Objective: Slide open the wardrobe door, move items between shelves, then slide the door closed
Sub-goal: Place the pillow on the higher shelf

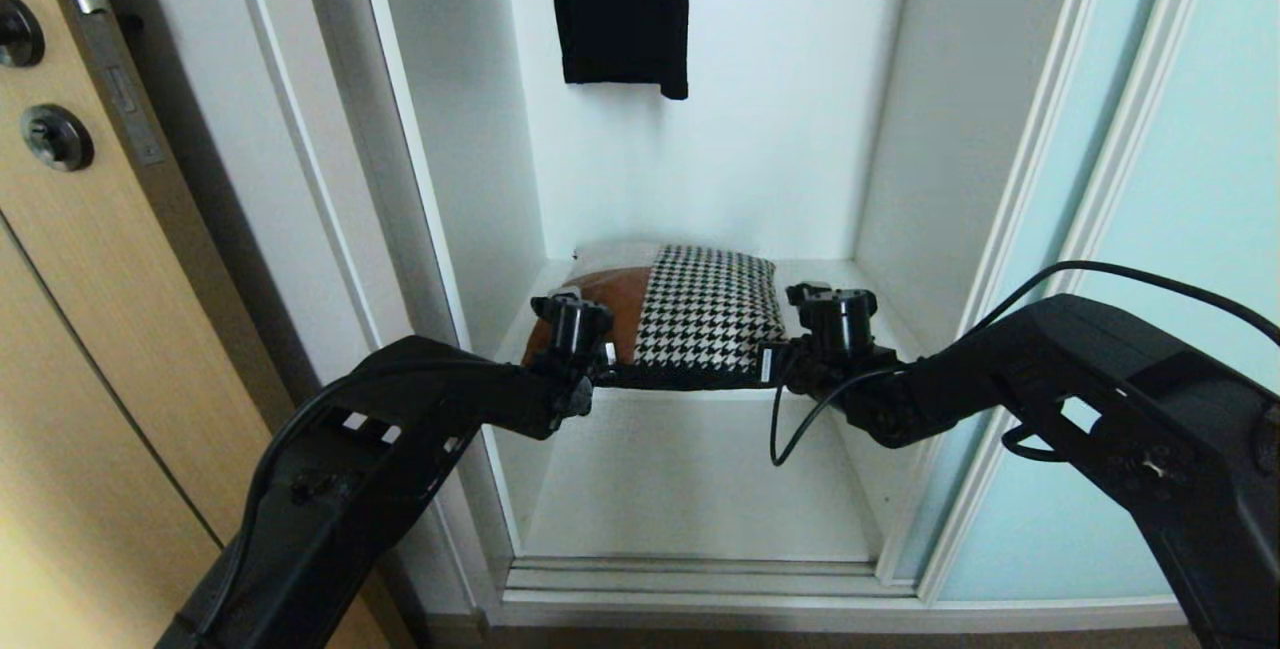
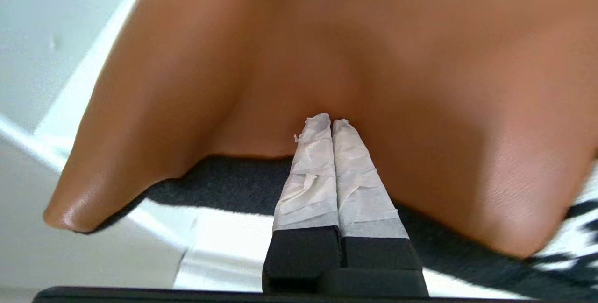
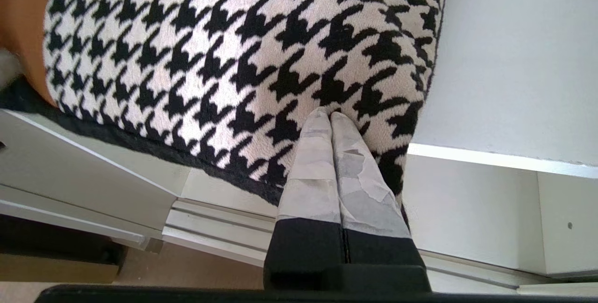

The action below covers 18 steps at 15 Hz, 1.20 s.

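Cushion sits on the upper shelf inside the open white wardrobe, front edge hanging out past the shelf lip. Tan leather half on the robot's left, houndstooth half on its right, black underside showing along the front.

Left gripper: fingers clenched flat together, taped tips pressed into the leather, which dents in around them. Nothing pinched between the pads that I can see; contact is tip-on at the front edge, just above the black underside.

Right gripper: same story, fingers fully closed, tips touching the houndstooth face near the cushion's right front corner, close to the wardrobe side wall. No fabric caught between them that I can see.

From the head view both arms reach in level from either side, left gripper at the cushion's left front corner, right gripper at its right front corner.

Lower shelf below is white. Black garment hangs above at the back. Sliding wardrobe door, frosted aqua, stands slid off to the right. Tan wood door at far left.
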{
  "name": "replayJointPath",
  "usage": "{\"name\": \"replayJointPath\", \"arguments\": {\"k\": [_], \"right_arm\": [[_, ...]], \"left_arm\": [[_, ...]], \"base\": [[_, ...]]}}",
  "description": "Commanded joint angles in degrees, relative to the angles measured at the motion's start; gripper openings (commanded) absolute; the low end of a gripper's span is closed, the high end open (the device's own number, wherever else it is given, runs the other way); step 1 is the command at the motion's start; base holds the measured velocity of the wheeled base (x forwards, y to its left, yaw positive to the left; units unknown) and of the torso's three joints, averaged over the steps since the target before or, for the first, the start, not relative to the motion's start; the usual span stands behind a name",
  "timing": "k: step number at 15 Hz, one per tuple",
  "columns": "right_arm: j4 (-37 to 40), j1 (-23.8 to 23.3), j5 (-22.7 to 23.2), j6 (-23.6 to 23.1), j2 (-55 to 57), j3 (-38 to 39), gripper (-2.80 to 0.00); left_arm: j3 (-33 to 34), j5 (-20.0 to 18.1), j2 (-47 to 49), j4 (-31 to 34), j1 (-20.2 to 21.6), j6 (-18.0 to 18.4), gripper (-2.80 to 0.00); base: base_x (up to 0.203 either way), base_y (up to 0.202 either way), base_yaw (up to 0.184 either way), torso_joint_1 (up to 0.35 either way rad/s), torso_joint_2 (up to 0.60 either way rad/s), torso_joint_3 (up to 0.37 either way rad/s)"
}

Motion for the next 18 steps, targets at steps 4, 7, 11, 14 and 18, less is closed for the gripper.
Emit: {"name": "replayJointPath", "arguments": {"k": [4, 7, 11, 14, 18], "right_arm": [[-0.86, -0.01, 0.38, 0.33, -1.26, 1.92, -2.8], [-3.83, -0.01, 1.66, 0.27, -3.47, 5.28, -2.8], [-4.44, 1.22, 3.8, 0.0, -5.56, 9.5, -2.8], [-4.45, 1.4, 3.88, 0.33, -5.79, 10.14, -2.8], [-4.29, 1.67, 3.8, 0.1, -5.33, 10.06, -2.8]], "left_arm": [[-0.05, 0.64, 0.76, -4.97, -1.35, -0.05, -2.8], [0.16, 0.89, 0.7, -5.2, -2.49, -0.15, -2.8], [13.1, 1.82, -7.05, -5.31, -2.5, -1.34, -2.8], [21.08, -0.22, -12.13, -8.04, -2.44, -1.86, -2.8], [22.74, -0.4, -11.52, -11.12, -2.42, -1.74, -2.8]], "base": [[0.0, 0.0, 0.0, 0.0, 0.0, 0.0], [0.0, 0.0, 0.0, 0.0, 0.0, 0.0], [0.0, 0.0, 0.0, 0.0, 0.0, 0.0], [0.0, 0.0, 0.0, 0.0, 0.0, 0.0], [0.0, 0.0, 0.0, 0.0, 0.0, 0.0]]}}
